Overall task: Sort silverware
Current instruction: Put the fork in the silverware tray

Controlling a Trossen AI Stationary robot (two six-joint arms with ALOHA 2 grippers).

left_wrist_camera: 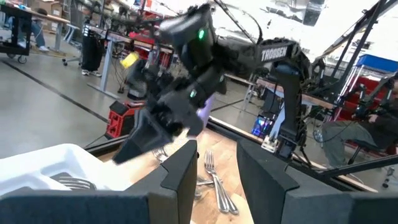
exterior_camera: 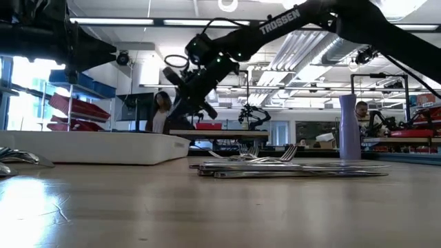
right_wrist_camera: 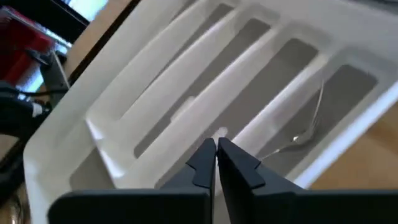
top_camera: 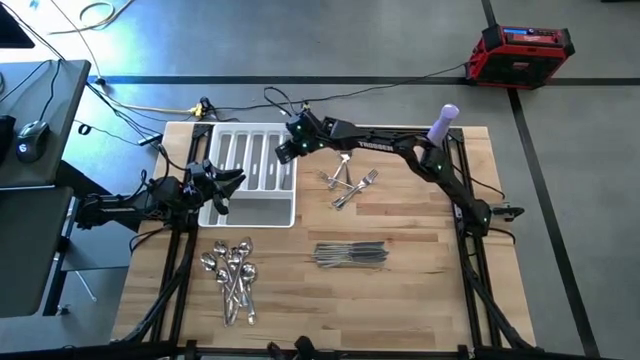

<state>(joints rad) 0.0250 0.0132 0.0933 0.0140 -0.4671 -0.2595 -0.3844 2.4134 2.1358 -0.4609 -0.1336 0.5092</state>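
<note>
Closest to the front edge: spoons [top_camera: 232, 277] in a pile, knives [top_camera: 350, 256] stacked beside them. Left gripper [top_camera: 222, 186] hangs open over the tray [top_camera: 250, 213]. Farther back, right gripper [top_camera: 290, 146] sits pinched shut, empty, above the tray, forks [top_camera: 350, 183] lying nearby.

White tray [top_camera: 283, 210], red case [top_camera: 525, 55], perhaps a purple bottle [top_camera: 443, 124]

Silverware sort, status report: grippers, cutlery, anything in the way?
Right gripper shut, empty, over the white tray. Left gripper open at the tray's near-left edge. One fork in the tray; forks, knives, spoons still in piles. Nothing blocking.
</note>
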